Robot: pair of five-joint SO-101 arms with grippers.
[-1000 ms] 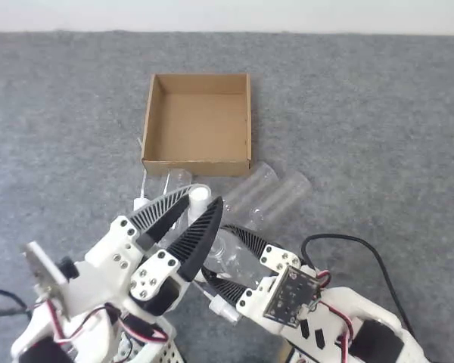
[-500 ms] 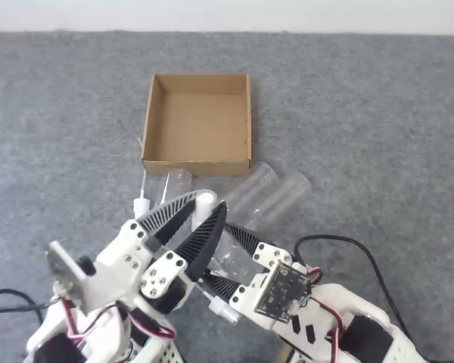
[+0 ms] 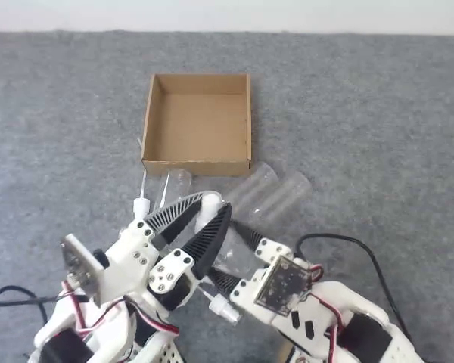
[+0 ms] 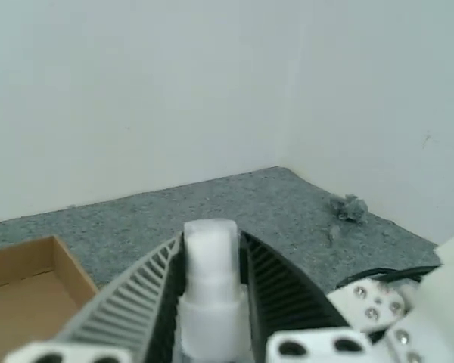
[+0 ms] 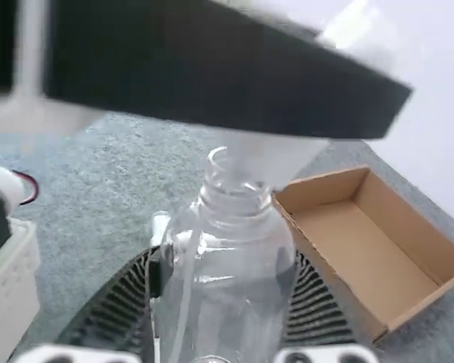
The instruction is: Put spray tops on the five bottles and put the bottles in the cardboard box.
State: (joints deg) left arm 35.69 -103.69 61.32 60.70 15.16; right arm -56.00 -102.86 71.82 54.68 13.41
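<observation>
Here, my left gripper (image 4: 212, 242) pinches a white plastic spray top (image 4: 210, 295), holding it right at the open neck of the clear plastic bottle (image 5: 231, 227) clamped in my right gripper (image 5: 224, 265), near the brown cardboard box (image 3: 197, 165) on the grey worktop (image 3: 363, 113).

place: bare indoor test corner | evidence: grey carpet (image 3: 378, 113) underfoot — plain white walls (image 4: 136, 91)
</observation>
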